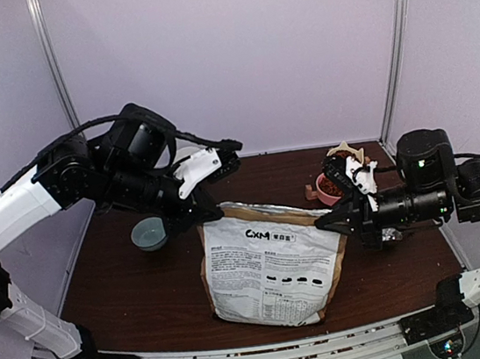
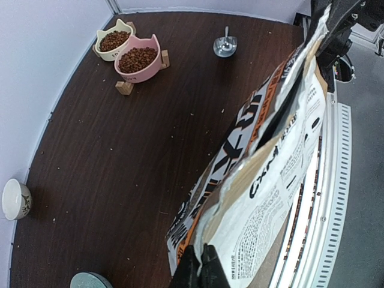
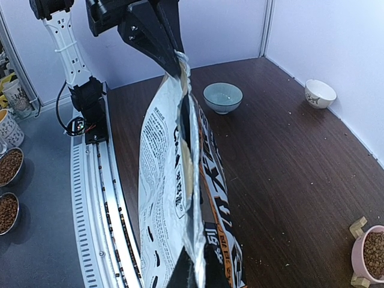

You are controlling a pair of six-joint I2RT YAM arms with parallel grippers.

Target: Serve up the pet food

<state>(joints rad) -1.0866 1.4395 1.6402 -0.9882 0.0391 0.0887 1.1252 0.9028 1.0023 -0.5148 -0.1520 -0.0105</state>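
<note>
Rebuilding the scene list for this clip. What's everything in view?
bag: 1, brown with white label, upright mid-table
kibble: reddish-brown, in the pink and cream bowls
pink bowl: 1, pink, far right corner, on wooden stand
cream bowl: 1, cream, beside the pink one
teal bowl: 1, pale teal, left of bag
white bowl: 1, white, by the wall
scoop: 1, metal, right side
table: 1, dark brown
left gripper: shut on bag's top left corner
right gripper: shut on bag's top right corner

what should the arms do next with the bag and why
Probably let go and re-grip the bag's top edge to open it: left gripper and right gripper are each shut on a top corner, and the teal bowl beside it is empty.
</note>
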